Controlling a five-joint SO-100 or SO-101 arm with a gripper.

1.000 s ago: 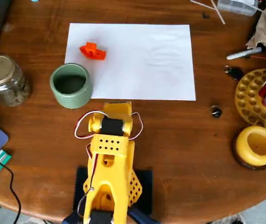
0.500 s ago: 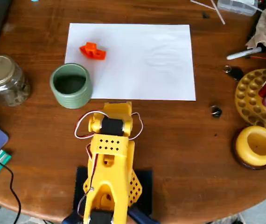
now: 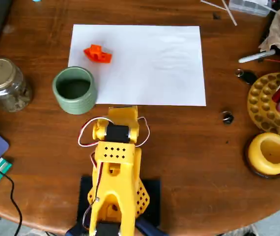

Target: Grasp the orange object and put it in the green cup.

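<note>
Orange object (image 3: 98, 53) on white paper (image 3: 150, 64), upper-left part, upright, untouched. Green cup (image 3: 74, 89) just below it, overlapping the paper's lower-left corner on the desk (image 3: 204, 147). Yellow arm (image 3: 115, 162) folded near the paper's bottom edge; fingers hidden, open or closed unclear.

Orange object (image 3: 98, 53): on the paper sheet (image 3: 150, 64), upper left in the overhead view.
Green cup (image 3: 74, 89): on the table (image 3: 204, 157), touching the sheet's lower-left corner.

Glossy brown wood is seen on the surface (image 3: 194, 147); matt white paper (image 3: 145, 64), a ribbed green cup (image 3: 75, 89), a glass jar (image 3: 5, 84).
</note>
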